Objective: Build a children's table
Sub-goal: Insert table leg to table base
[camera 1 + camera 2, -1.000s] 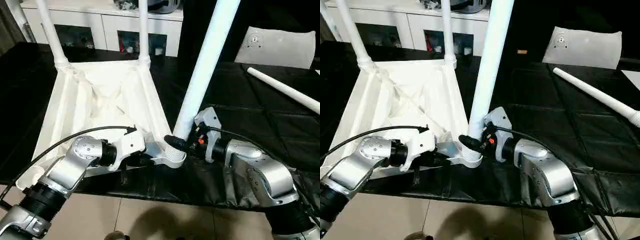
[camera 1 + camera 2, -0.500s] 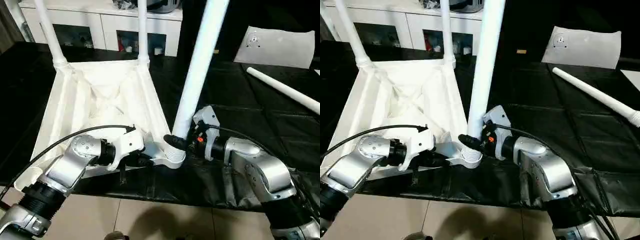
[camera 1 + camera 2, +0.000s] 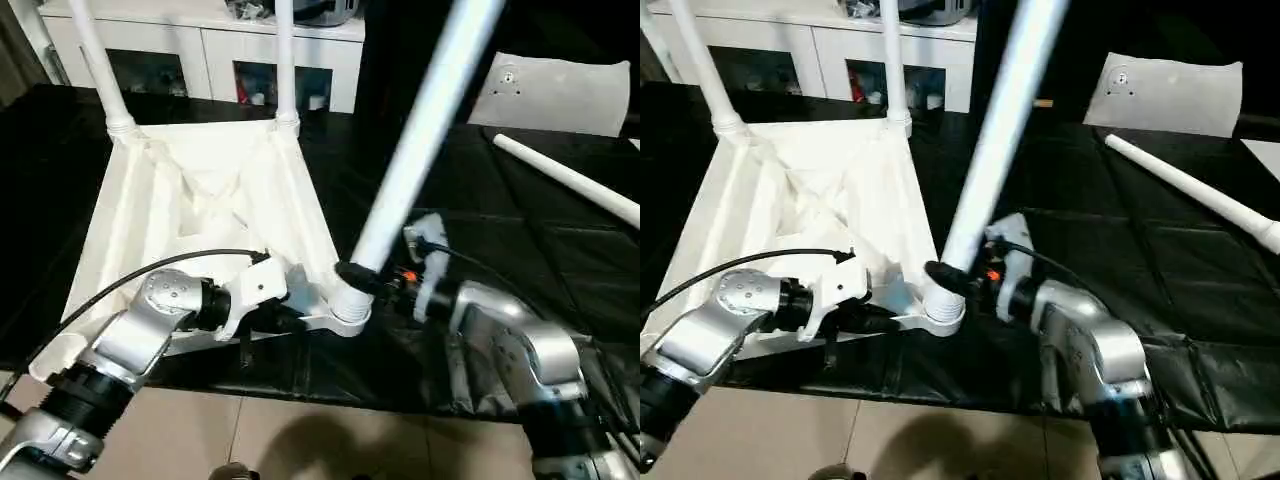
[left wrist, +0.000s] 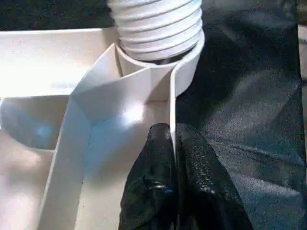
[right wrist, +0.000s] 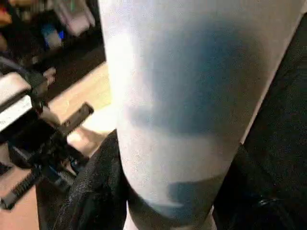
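The white tabletop (image 3: 200, 190) lies upside down on the black table, ribbed side up. Two legs (image 3: 95, 60) (image 3: 286, 60) stand upright in its far corner sockets. A third leg (image 3: 420, 130) sits in the near right socket (image 3: 345, 305) and leans to the right. My right gripper (image 3: 358, 278) is shut around this leg just above the socket, its fingers (image 5: 96, 191) on either side of the tube (image 5: 177, 96). My left gripper (image 4: 172, 143) is shut on the tabletop's thin rim wall (image 4: 171, 96) beside that socket. A fourth leg (image 3: 570, 180) lies loose at the right.
A small white panel with a hole (image 3: 560, 95) lies at the far right. White cabinets (image 3: 200, 50) stand behind the table. The table's front edge (image 3: 330, 395) runs just below my forearms, with tan floor beyond it.
The held leg has tipped to the right from nearly upright. My right wrist has shifted slightly right with it. The left gripper and the tabletop have stayed put.
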